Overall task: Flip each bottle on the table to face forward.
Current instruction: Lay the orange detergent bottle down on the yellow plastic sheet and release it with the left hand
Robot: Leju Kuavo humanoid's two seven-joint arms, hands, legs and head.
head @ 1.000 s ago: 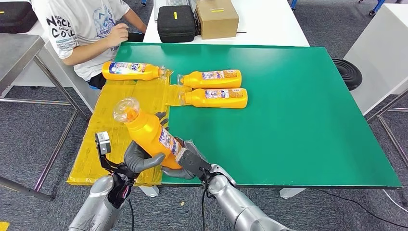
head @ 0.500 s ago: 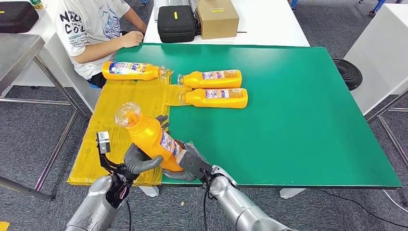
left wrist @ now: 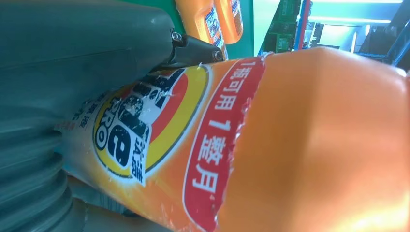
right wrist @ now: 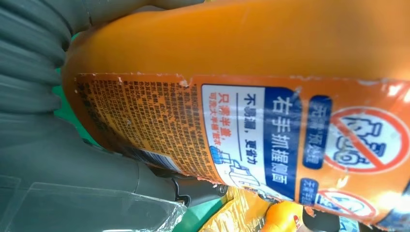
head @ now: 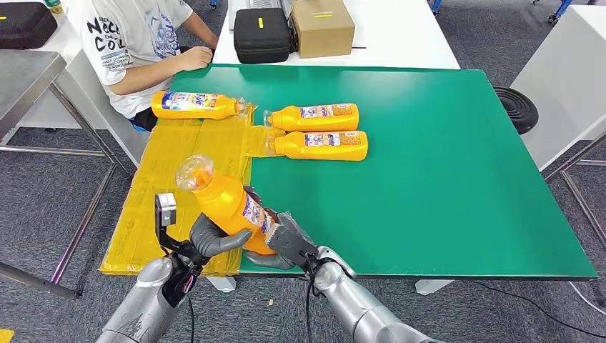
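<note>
Orange detergent bottle is tilting above the table's near edge, both hands wrapping fingers around it, probably to turn its label forward.

A black zippered case and a brown cardboard box sit side by side on a white table behind the green tabletop. A seated person in a white printed T-shirt rests a forearm at the green table's far left corner.
</note>
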